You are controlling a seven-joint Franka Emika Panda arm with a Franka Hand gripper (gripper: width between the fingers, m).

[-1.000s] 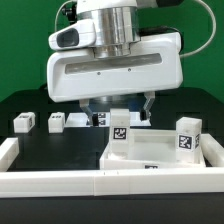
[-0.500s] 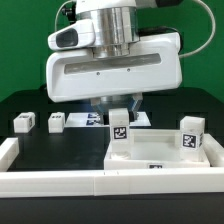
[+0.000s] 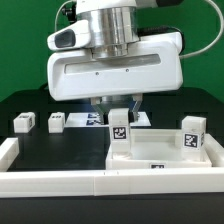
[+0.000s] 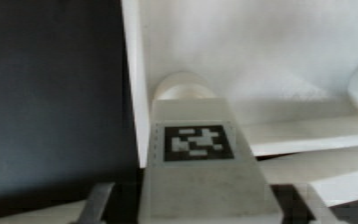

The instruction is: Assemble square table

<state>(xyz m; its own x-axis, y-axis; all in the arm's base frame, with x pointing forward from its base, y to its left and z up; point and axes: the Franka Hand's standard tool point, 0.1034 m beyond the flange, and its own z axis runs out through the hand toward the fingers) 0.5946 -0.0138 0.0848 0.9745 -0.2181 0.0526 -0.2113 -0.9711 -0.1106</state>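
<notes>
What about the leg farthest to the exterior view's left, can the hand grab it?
Probably not yet: the hand is shut on a tagged leg standing on the slab. Nothing blocks the far leg, so letting go first should help.

White leg (image 4: 197,195), its black-and-white tag (image 4: 199,143), black tabletop (image 3: 60,148)

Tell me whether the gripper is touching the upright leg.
Touching. Wrist view shows the gripper fingers flush against both sides of the leg, no gap.
</notes>
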